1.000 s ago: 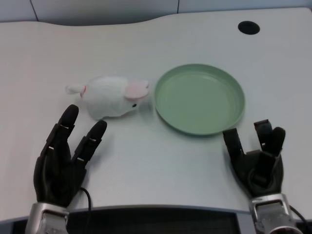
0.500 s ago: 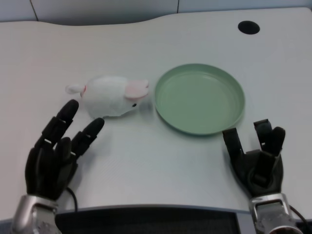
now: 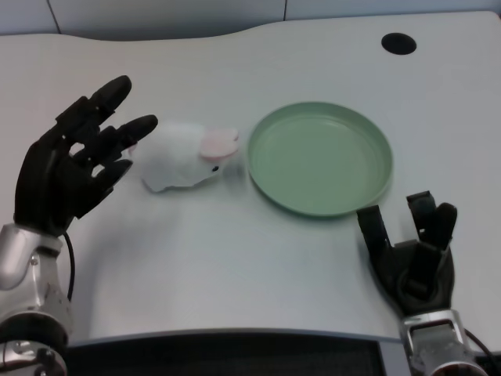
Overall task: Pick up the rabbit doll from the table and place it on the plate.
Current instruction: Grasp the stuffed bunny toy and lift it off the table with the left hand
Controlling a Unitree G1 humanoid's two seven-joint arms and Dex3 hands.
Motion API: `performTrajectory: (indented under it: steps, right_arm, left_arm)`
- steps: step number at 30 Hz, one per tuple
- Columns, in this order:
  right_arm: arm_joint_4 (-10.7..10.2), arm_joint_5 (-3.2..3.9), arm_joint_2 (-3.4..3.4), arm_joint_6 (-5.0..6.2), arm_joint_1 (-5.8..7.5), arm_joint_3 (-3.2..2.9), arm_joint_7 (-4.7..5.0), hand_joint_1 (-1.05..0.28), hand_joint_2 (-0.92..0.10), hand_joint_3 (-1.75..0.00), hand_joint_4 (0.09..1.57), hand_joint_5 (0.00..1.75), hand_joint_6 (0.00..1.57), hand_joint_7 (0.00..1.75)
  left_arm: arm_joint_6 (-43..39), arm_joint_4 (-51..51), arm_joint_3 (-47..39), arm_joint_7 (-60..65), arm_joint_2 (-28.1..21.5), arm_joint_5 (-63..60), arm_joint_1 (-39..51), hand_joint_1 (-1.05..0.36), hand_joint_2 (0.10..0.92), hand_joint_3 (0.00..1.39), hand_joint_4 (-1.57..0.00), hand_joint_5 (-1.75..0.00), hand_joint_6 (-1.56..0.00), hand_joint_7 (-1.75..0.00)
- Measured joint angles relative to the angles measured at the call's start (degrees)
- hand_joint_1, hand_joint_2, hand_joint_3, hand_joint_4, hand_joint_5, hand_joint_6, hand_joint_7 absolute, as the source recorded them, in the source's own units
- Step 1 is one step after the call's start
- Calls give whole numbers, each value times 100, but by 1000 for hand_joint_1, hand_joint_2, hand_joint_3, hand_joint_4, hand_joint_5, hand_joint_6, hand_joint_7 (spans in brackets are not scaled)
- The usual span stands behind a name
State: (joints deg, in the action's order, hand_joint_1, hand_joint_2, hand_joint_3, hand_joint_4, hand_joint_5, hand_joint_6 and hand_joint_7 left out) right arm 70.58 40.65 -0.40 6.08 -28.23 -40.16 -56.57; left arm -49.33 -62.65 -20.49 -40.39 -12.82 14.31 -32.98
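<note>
White table [image 3: 235, 258]: smooth top, wavy far edge, dark strip along the near edge. Round black cable hole [image 3: 399, 43] sits near the far right corner.

Round pale green plastic plate [image 3: 270, 184]: flat on the table, right of centre, nearer the far edge than the near one. Raised rim, nothing in it.

Left hand [image 3: 70, 168]: black, on a silver forearm coming up from the near left corner. Raised, palm facing right toward the doll, fingers spread apart and holding nothing. The fingertips [image 3: 141, 124] overlap the doll's left end in the head view; cannot tell whether they touch it or hang above it.

White plush rabbit doll [image 3: 184, 157]: lying on its side on the table, just left of the plate, a narrow gap between them. Pink ear and small dark eye point toward the plate rim. Its left end is hidden behind the left hand's fingers. Doll looks blurred.

Between doll and plate: only bare table top. Right hand [image 3: 411, 254] hovers near the near right corner, just below the plate's near rim.
</note>
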Motion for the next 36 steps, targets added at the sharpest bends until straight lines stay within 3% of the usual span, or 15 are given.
performTrajectory:
  steps: [6, 8, 12, 18, 22, 28, 36]
  right_arm:
    - [1, 3, -12, -53, -3, -4, -2, -568, -921, -89, 794, 1746, 652, 1648]
    - [1, 5, -13, -55, -3, -7, -2, -562, -921, -92, 802, 1746, 664, 1646]
    - [1, 5, -18, -55, -5, -9, -1, -563, -921, -114, 797, 1746, 667, 1611]
    - [0, 11, -13, -57, -9, -10, -45, -554, -921, -127, 788, 1746, 668, 1607]
    - [0, 14, -7, -58, -14, -10, -58, -557, -921, -90, 784, 1746, 674, 1583]
    - [-5, 17, 5, -51, -17, -10, -78, -574, -921, -91, 791, 1746, 680, 1605]
    - [-24, 17, 33, 8, -15, -10, -161, -567, -921, -122, 788, 1746, 648, 1653]
  left_arm:
    - [-862, -234, 884, 1717, -586, -1812, -400, -761, 921, 37, -406, 0, -395, 0]
    - [-902, -297, 1229, 2522, -752, -2484, -478, -852, 921, 42, -317, 0, -323, -1]
    - [-679, -336, 2146, 4358, -1123, -4120, -822, -965, 921, 74, -248, -3, -258, -2]
    - [115, -597, 3457, 6484, -1338, -5680, -1424, -999, 921, 65, -177, 0, -179, 0]
    - [673, -913, 4039, 6827, -1273, -6025, -1658, -1016, 921, 42, -97, 0, -151, 0]
    - [1100, -1160, 4459, 6971, -1075, -6114, -1808, -1044, 912, 17, -122, -17, -162, -3]
    - [1899, -1429, 4863, 6640, -767, -6211, -1876, -1048, 921, 29, -26, 0, -25, 0]
